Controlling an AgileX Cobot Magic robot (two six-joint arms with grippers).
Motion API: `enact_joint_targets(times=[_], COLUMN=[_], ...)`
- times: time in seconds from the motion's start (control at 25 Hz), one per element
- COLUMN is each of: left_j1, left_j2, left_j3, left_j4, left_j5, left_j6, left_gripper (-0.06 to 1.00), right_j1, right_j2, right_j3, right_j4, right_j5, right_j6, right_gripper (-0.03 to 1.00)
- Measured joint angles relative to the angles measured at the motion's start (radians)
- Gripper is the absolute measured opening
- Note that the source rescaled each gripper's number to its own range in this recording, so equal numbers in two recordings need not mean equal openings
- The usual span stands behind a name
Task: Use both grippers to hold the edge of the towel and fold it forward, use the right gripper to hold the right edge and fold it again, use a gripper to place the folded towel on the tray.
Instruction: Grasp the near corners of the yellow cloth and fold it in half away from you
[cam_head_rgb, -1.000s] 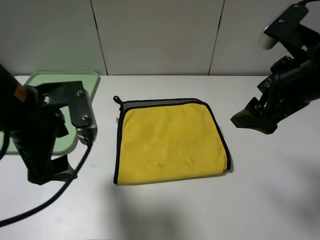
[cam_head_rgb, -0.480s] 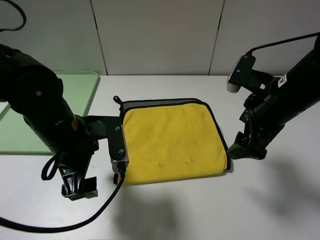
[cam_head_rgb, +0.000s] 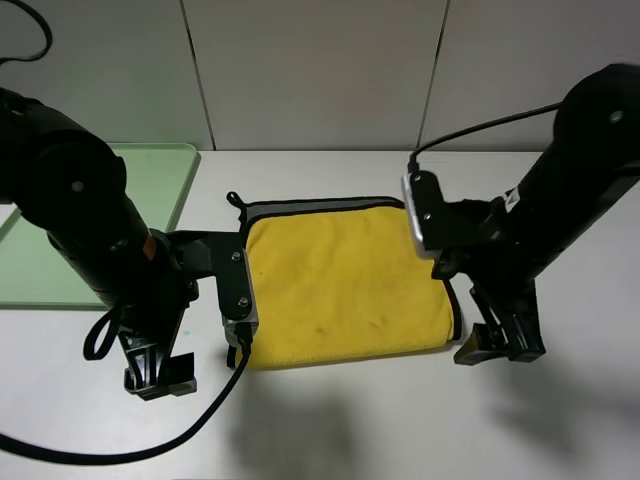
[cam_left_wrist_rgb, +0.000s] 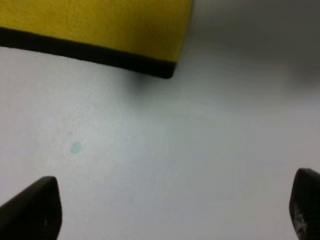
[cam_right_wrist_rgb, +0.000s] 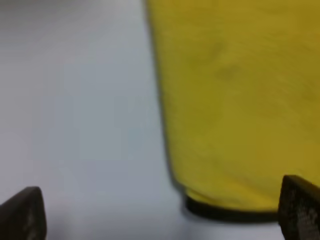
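The yellow towel (cam_head_rgb: 340, 280) lies flat mid-table, its black-bound edge (cam_head_rgb: 236, 290) running round it and a grey strip showing along the far side. My left gripper (cam_head_rgb: 160, 378) hovers low off the towel's front left corner, open and empty. In the left wrist view that corner (cam_left_wrist_rgb: 100, 30) with its black edge (cam_left_wrist_rgb: 90, 52) sits beyond the open gripper (cam_left_wrist_rgb: 170, 210). My right gripper (cam_head_rgb: 497, 345) is low at the towel's front right corner, open. The right wrist view shows the towel (cam_right_wrist_rgb: 230, 100) partly between the spread fingertips (cam_right_wrist_rgb: 300, 207). The mint-green tray (cam_head_rgb: 155, 175) stands at the back left.
A small black loop (cam_head_rgb: 233, 198) sticks out at the towel's far left corner. Black cable (cam_head_rgb: 120, 455) trails from the left arm over the front of the white table (cam_head_rgb: 350, 420). A panelled wall backs the table.
The left arm swung from beside the tray to the towel's front left corner, then held still. The right arm came down from the back right to the front right corner.
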Motion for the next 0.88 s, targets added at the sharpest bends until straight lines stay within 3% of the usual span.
enact_joint_targets(times=[0.2,0.44,0.88], left_j1=[0.000,0.000,0.000], left_j2=[0.000,0.000,0.000], left_j3=[0.000,0.000,0.000], left_j4=[0.000,0.000,0.001], left_j5=[0.015,0.023,0.022], left_j6=[0.000,0.000,0.000], left_gripper=[0.90,0.90,0.90], right_j1=[0.053,0.057,0.057], right_j2=[0.075,0.134,0.229], right_j3=[0.000,0.000,-0.001], right_j4=[-0.032,-0.109,-0.132], right_j5=[-0.016,-0.044,-0.110], right_j6=[-0.009,-0.003,0.003], right_gripper=[1.00,1.00,1.00])
